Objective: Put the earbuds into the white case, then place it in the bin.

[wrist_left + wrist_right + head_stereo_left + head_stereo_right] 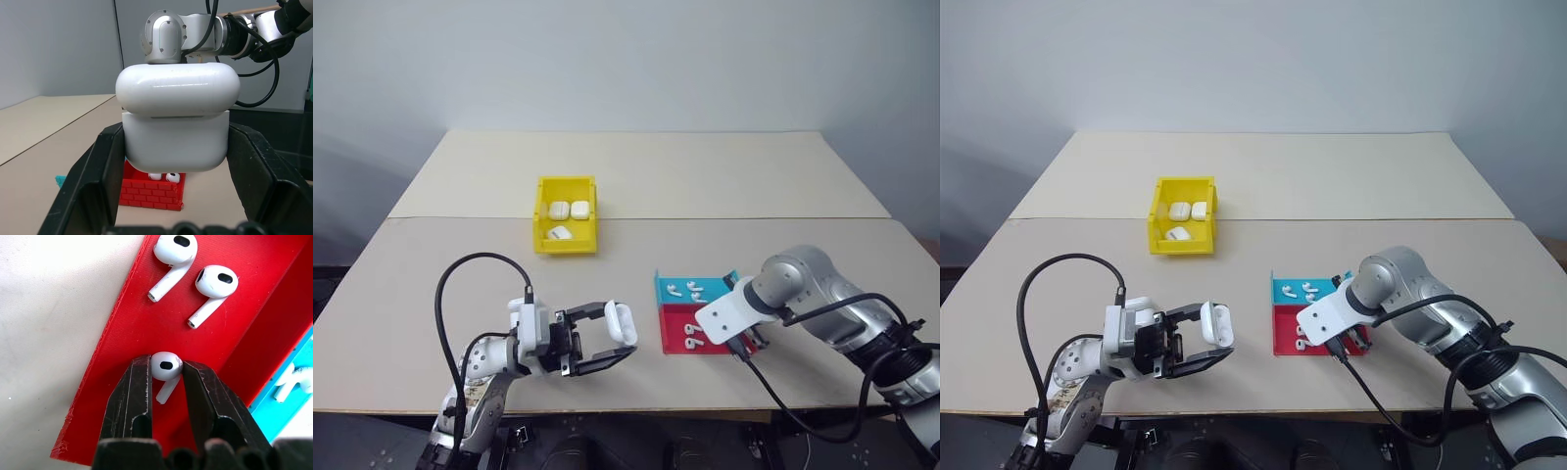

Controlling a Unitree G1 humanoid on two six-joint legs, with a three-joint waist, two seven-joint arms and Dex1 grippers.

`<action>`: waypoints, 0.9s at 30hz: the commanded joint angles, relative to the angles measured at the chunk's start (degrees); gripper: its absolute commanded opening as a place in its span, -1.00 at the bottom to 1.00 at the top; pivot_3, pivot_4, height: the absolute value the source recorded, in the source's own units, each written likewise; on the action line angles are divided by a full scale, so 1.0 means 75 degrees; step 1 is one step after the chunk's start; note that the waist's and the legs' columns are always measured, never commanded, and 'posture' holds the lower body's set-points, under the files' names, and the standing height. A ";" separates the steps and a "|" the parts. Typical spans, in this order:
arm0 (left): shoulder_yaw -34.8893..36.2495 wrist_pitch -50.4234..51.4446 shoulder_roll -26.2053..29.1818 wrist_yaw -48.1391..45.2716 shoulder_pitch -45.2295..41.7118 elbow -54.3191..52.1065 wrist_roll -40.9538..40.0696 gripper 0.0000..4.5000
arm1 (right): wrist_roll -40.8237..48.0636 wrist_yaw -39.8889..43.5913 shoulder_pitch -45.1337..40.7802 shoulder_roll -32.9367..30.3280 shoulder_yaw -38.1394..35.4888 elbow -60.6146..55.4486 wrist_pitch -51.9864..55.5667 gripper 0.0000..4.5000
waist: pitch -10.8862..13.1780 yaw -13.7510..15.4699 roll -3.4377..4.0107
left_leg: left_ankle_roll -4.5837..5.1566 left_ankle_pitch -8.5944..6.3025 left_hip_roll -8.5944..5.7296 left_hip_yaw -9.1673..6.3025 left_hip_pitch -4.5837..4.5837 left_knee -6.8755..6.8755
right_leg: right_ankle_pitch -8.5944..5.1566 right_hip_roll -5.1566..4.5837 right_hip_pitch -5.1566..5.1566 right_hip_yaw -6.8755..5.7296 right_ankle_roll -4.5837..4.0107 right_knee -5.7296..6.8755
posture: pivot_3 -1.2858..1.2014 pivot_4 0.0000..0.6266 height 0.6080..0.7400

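On the beige table (pixel 460 245), the yellow bin (pixel 566 231) holds three white cases. Nearer, the cyan tray (pixel 668 291) carries three earbuds, and the red tray (pixel 122 333) beside it carries three more. The left gripper (pixel 610 341) clamps a fourth white case (pixel 177 122) level above the table, lid ajar. The right gripper (pixel 166 374), pointing steeply down, pinches one red-tray earbud (pixel 165 367) by its head, stem toward the wrist.

You get bright, even light from above, with only soft shadows on the table (pixel 705 176). Glare streaks the case (pixel 177 120) lid. Close fingers (pixel 93 181) in your wrist views blur; the earbud (pixel 165 366) stays sharp.
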 commanded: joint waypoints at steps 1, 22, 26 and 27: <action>-0.0021 -0.0001 0.0031 0.0043 -0.0016 -0.0313 -0.0027 0.24 | -0.0035 0.0008 0.0028 0.0041 -0.0174 0.0009 -0.0081 -0.51 | 0.0000 -0.0002 0.0000 | 0.0000 0.0000 0.0000 0.0000 0.0000 0.0000 | 0.0000 0.0000 0.0000 0.0000 0.0000 0.0000 | 0.03 -0.52 1.00; -0.0061 0.1526 -0.0076 0.0346 -0.1320 -0.1499 -0.1391 0.24 | 0.7102 -0.1756 0.0960 0.1445 -0.7136 -0.2669 0.4305 -0.51 | 0.0001 0.0010 -0.0001 | 0.0002 -0.0001 0.0001 -0.0013 -0.0005 -0.0002 | 0.0003 0.0006 0.0004 -0.0002 -0.0003 -0.0002 | 0.03 -0.52 1.00; -0.0031 0.1462 -0.0128 0.0150 -0.1416 -0.1368 -0.1489 0.24 | 0.8899 -0.2214 0.0922 0.2415 -0.7653 -0.2480 0.4124 -0.51 | 0.0000 0.0009 0.0000 | 0.0001 -0.0001 0.0003 -0.0014 -0.0002 -0.0004 | 0.0003 0.0011 0.0009 -0.0001 -0.0003 -0.0001 | 0.03 -0.52 1.00; -0.0037 0.1450 -0.0139 0.0129 -0.1441 -0.1350 -0.1490 0.24 | 0.9220 -0.2252 0.0945 0.2710 -0.7622 -0.2463 0.3942 -0.51 | 0.0000 0.0004 0.0000 | 0.0001 -0.0001 0.0004 -0.0012 0.0001 -0.0005 | 0.0003 0.0012 0.0011 0.0001 -0.0004 -0.0002 | 0.03 -0.52 1.00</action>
